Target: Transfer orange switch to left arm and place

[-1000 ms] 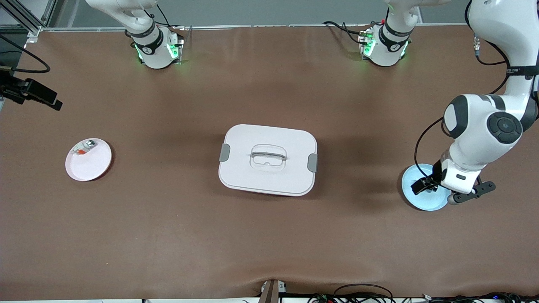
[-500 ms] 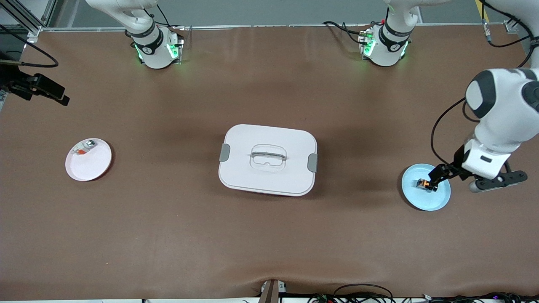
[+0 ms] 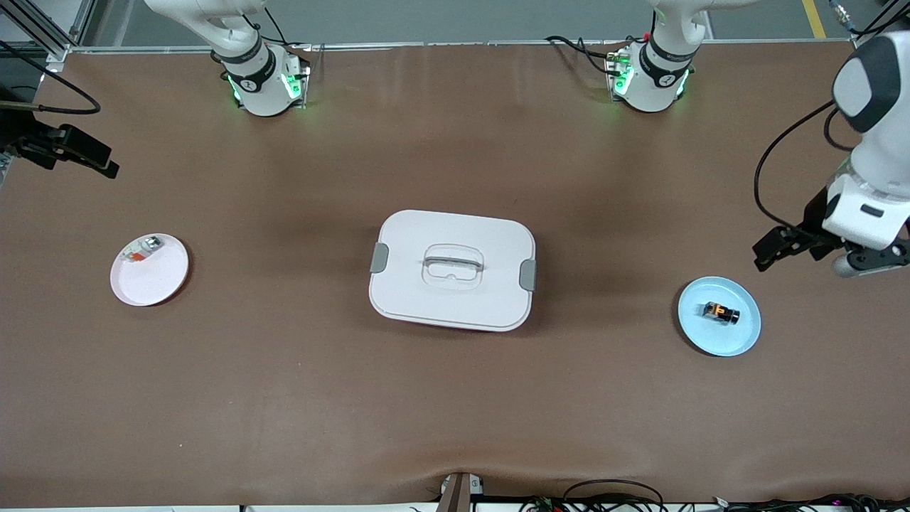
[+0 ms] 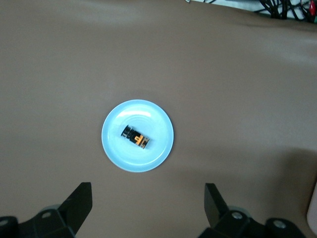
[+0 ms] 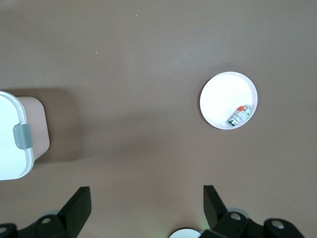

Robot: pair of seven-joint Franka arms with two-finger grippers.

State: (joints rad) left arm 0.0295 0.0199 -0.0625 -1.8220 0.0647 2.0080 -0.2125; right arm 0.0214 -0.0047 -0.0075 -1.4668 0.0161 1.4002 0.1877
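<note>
The orange switch (image 3: 721,312) (image 4: 136,138) lies on its side in a light blue plate (image 3: 739,336) (image 4: 118,148) toward the left arm's end of the table. My left gripper (image 3: 780,246) (image 4: 147,192) hangs open and empty in the air over bare table just beside that plate. The white box (image 3: 452,299) (image 5: 9,144) with grey latches stands shut at mid-table. My right gripper (image 3: 91,159) (image 5: 147,194) waits high over the right arm's end of the table, open, nothing in it.
A pale round plate (image 3: 162,281) (image 5: 220,96) toward the right arm's end holds a small silver-and-clear part with a red bit (image 3: 142,250) (image 5: 239,113). Both arm bases (image 3: 264,84) stand along the table's edge by the robots. Cables lie at the edge nearest the front camera.
My left gripper has lifted off the blue plate and drawn away toward the table's end, uncovering the switch, which stays on the plate. The right gripper shifted only slightly.
</note>
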